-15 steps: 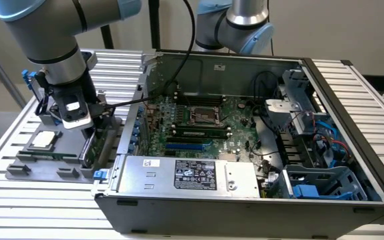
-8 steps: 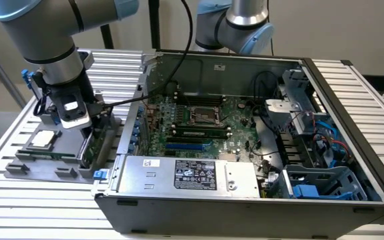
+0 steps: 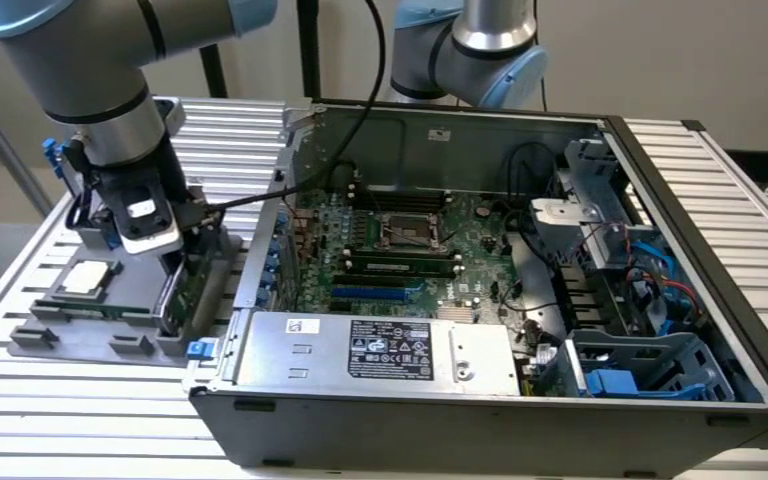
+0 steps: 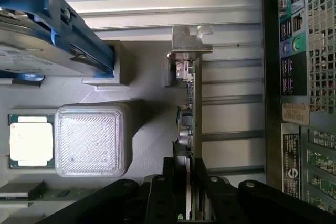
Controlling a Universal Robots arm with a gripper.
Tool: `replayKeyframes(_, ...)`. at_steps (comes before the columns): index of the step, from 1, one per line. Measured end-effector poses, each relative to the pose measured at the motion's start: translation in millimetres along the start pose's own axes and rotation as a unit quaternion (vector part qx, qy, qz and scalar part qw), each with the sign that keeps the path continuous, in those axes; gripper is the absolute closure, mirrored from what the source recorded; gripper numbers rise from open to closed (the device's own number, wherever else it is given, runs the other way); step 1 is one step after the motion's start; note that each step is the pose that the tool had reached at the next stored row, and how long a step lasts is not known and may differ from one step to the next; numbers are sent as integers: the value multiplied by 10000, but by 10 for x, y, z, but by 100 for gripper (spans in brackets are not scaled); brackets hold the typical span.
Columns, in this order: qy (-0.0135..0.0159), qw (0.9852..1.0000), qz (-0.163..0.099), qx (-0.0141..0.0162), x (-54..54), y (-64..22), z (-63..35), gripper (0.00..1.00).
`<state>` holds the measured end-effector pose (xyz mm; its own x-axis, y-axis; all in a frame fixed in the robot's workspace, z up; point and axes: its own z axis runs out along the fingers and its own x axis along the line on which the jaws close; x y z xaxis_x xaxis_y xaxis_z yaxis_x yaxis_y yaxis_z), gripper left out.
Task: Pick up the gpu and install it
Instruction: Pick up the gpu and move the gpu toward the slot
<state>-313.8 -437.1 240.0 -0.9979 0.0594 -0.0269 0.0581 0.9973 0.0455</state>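
Note:
The gpu (image 3: 195,285) stands on its long edge in a slot of the grey fixture tray (image 3: 77,330), at the exterior view's left of the open computer case (image 3: 491,400). In the wrist view the gpu (image 4: 195,103) is edge-on, a thin green board with its silver bracket (image 4: 190,40) at the far end. My gripper (image 3: 184,258) has come down over the card. My gripper (image 4: 185,182) has one black finger pressed against each face of the board, shut on it. The card still sits in the tray slot.
The tray also holds a processor (image 4: 30,141), a clear plastic block (image 4: 90,139) and a hard drive with blue frame (image 4: 47,30). Inside the case lie the motherboard (image 3: 398,240) and power supply (image 3: 384,350). A second arm (image 3: 471,50) stands behind the case.

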Motion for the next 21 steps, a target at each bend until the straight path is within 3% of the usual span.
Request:
replayKeyframes(12,1,10000,-9,-8,-2,2,-49,100)
replayKeyframes(17,0,10000,-9,-9,-5,7,-153,100)
replayKeyframes(21,2,10000,-9,-8,-9,14,-319,100)
